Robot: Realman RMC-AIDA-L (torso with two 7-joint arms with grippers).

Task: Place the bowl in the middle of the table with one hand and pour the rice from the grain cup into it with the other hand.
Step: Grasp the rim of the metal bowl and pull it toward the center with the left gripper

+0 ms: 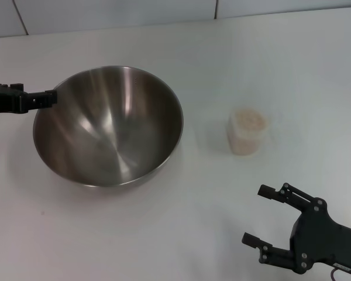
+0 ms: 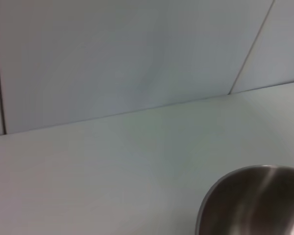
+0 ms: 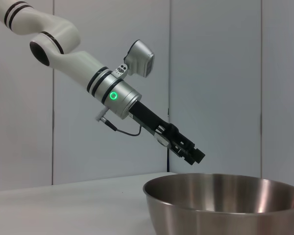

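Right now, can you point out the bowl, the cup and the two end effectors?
Bowl (image 1: 105,129): head view, inside wall.
Cup (image 1: 247,133): head view, side wall.
Left end effector (image 1: 47,98): head view, tip at the bowl's rim.
Right end effector (image 1: 260,213): head view, between its open fingertips.

Open white table (image 1: 269,64) all around the grain cup (image 1: 246,133), reachable from 12, 3 and 6 o'clock. At its 9 o'clock, a clear gap, then the bowl (image 1: 108,124). Left gripper (image 1: 47,98) crowding the bowl's 10 o'clock rim.

White table (image 1: 105,234), pale panelled wall (image 3: 210,73) w/ seams
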